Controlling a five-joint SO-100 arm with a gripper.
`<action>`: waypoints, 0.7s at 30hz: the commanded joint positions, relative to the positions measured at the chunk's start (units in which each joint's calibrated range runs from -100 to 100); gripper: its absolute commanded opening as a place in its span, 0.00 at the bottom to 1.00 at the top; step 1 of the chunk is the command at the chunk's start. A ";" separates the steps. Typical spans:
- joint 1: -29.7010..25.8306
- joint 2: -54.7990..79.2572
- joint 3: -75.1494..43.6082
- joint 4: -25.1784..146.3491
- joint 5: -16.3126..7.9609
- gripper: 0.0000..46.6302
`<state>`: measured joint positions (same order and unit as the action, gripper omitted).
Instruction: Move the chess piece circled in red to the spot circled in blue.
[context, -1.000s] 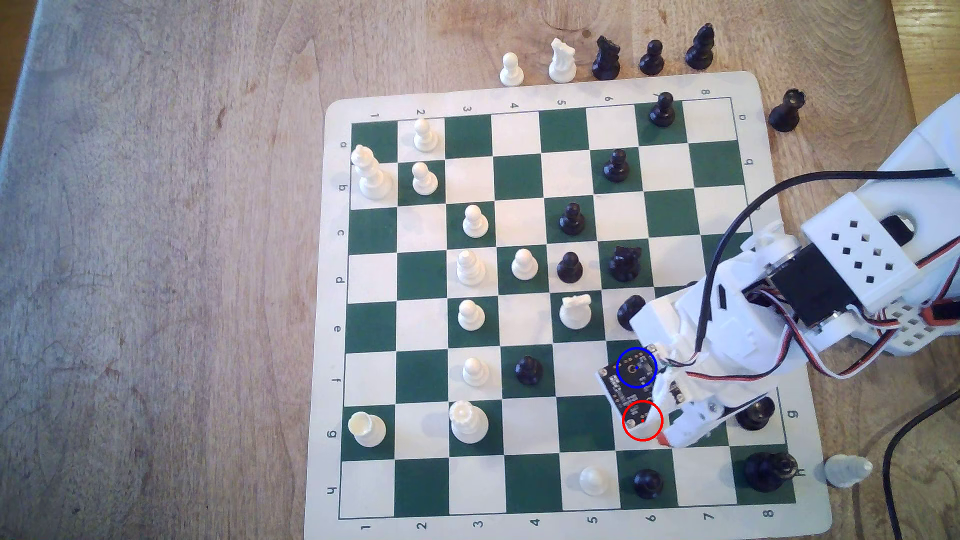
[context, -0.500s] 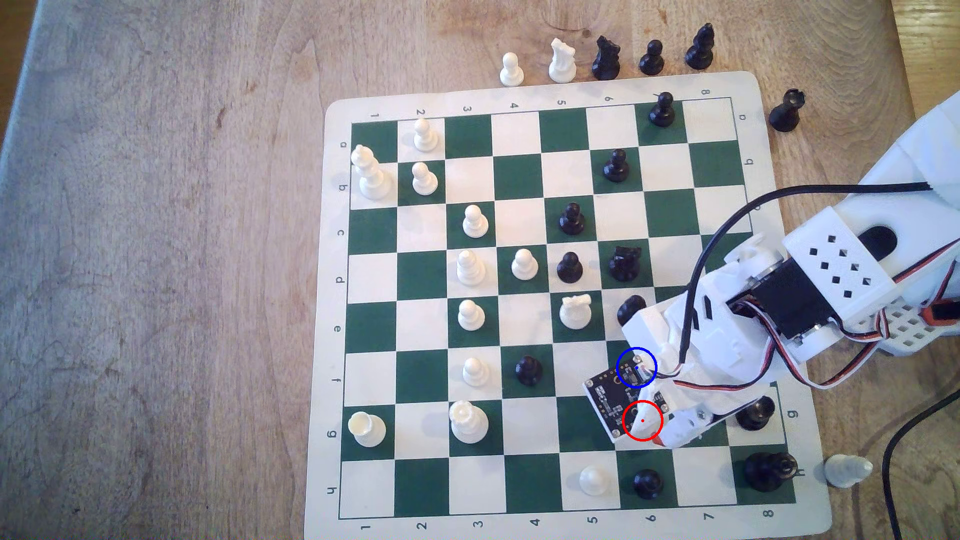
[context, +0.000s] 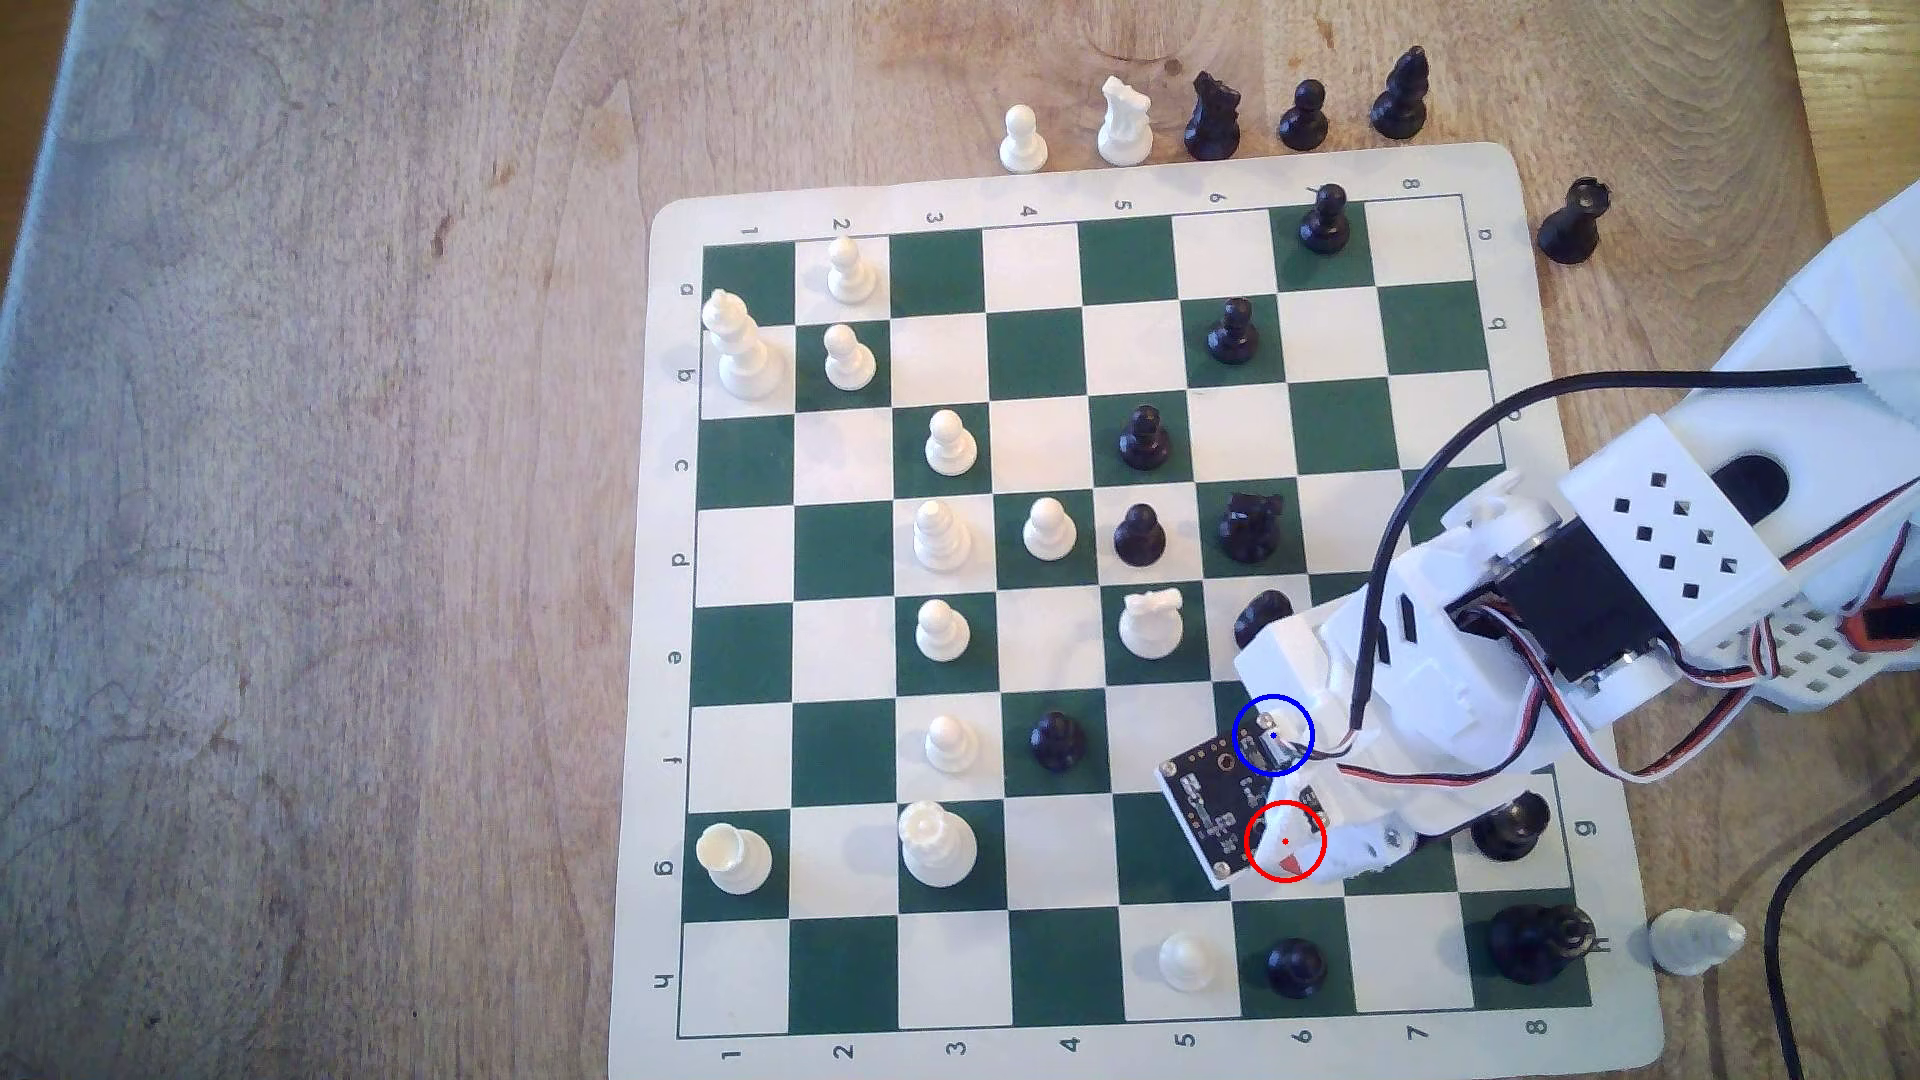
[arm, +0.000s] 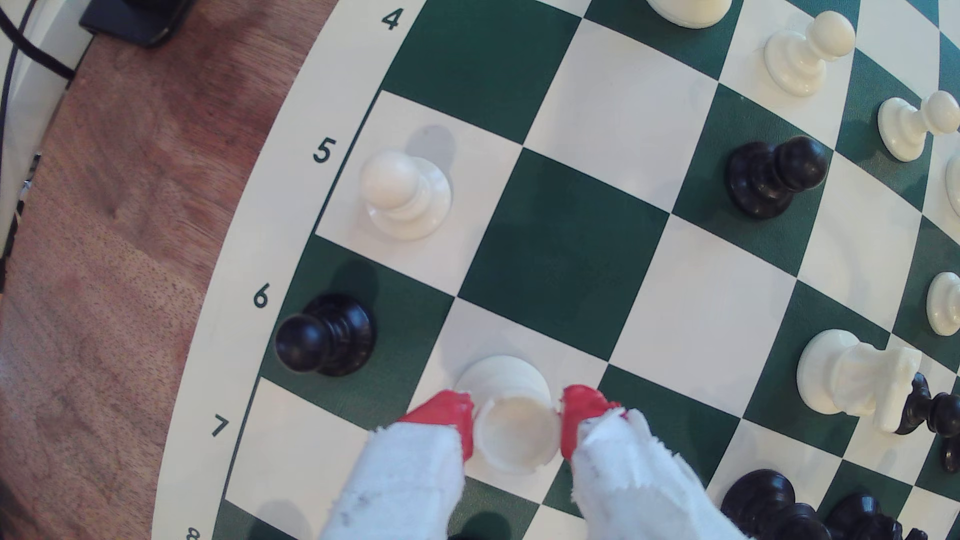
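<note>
The white piece (arm: 511, 415) stands on its white square in the g row, column 6, with the gripper (arm: 517, 423) around it: one red fingertip (arm: 457, 415) on each side of its top, touching or nearly so. The jaws look closed onto it, though I cannot tell if the grip is firm yet, and the base seems to rest on the board (context: 1039, 623). In the exterior view the arm hides the blue-ringed square (context: 1229, 698). The grasp step is in hand; next comes a lift clear of the black pawn (arm: 324, 335), then a short carry to the neighbouring green square.
</note>
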<state>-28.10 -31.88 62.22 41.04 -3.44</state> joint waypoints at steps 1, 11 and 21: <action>0.45 -6.15 -5.74 2.53 -0.39 0.01; 4.05 -18.12 1.24 6.30 -0.24 0.01; 6.47 -20.16 8.13 3.93 0.49 0.01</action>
<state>-22.20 -49.81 70.72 46.69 -3.15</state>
